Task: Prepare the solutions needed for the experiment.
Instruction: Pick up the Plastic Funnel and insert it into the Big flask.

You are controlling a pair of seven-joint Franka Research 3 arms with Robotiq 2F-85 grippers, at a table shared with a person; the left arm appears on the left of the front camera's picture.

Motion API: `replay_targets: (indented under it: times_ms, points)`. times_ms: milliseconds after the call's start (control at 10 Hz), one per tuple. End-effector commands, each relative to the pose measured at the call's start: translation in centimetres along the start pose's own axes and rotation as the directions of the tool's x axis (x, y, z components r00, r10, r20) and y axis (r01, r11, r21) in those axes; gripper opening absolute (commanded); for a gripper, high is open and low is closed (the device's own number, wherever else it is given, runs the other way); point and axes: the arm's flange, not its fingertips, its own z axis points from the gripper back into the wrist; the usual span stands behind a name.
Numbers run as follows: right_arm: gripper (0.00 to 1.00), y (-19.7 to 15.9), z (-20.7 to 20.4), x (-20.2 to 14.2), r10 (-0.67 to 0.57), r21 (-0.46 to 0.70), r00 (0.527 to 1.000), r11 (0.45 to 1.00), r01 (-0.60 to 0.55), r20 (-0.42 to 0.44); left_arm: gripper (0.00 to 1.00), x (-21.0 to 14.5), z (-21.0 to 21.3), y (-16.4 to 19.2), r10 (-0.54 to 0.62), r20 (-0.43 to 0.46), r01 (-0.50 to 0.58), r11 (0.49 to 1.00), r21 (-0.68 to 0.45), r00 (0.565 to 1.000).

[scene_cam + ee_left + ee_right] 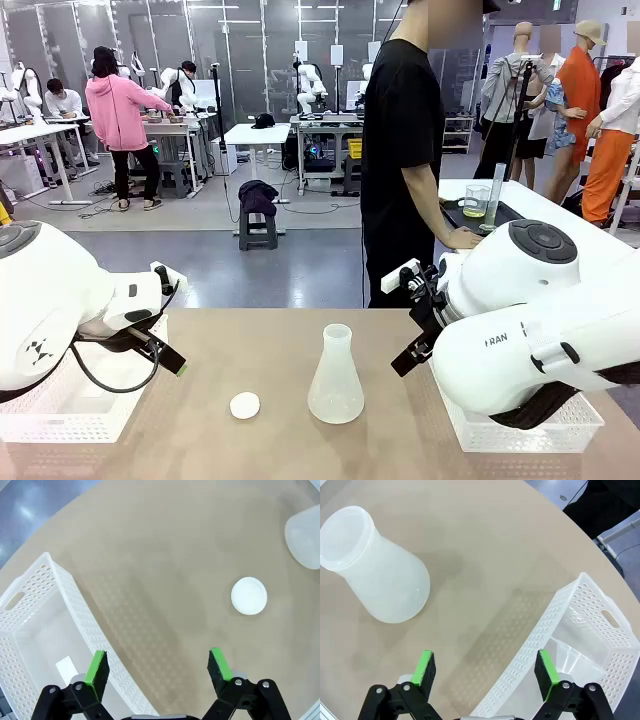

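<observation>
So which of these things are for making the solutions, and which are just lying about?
For the job: frosted conical flask.
Lying about, it seems: small white disc; left white basket; right white basket.

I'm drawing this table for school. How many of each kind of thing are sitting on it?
Frosted white conical flask: 1
Small white round disc: 1
White perforated plastic baskets: 2
Total: 4
</observation>
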Motion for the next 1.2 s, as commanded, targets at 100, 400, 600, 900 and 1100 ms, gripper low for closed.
replay_targets:
  times_ms: [100,400,600,900,1100]
  points:
    - [1.0,0.0,0.0,0.0,0.0,0.0,1.0,1.0,0.0,0.0,1.0,0.01,0.0,-0.02,0.0,0.0,0.0,1.0,0.0,1.0]
    - [1.0,0.0,0.0,0.0,0.0,0.0,1.0,1.0,0.0,0.0,1.0,0.01,0.0,-0.02,0.0,0.0,0.0,1.0,0.0,1.0]
    - [1.0,0.0,0.0,0.0,0.0,0.0,1.0,1.0,0.0,0.0,1.0,0.01,0.0,-0.02,0.0,0.0,0.0,1.0,0.0,1.0]
    - [1.0,0.0,0.0,0.0,0.0,0.0,1.0,1.0,0.0,0.0,1.0,0.01,0.0,-0.02,0.0,0.0,0.0,1.0,0.0,1.0]
    - [1.0,0.0,0.0,0.0,0.0,0.0,1.0,1.0,0.0,0.0,1.0,0.01,0.0,-0.02,0.0,0.0,0.0,1.0,0.0,1.0]
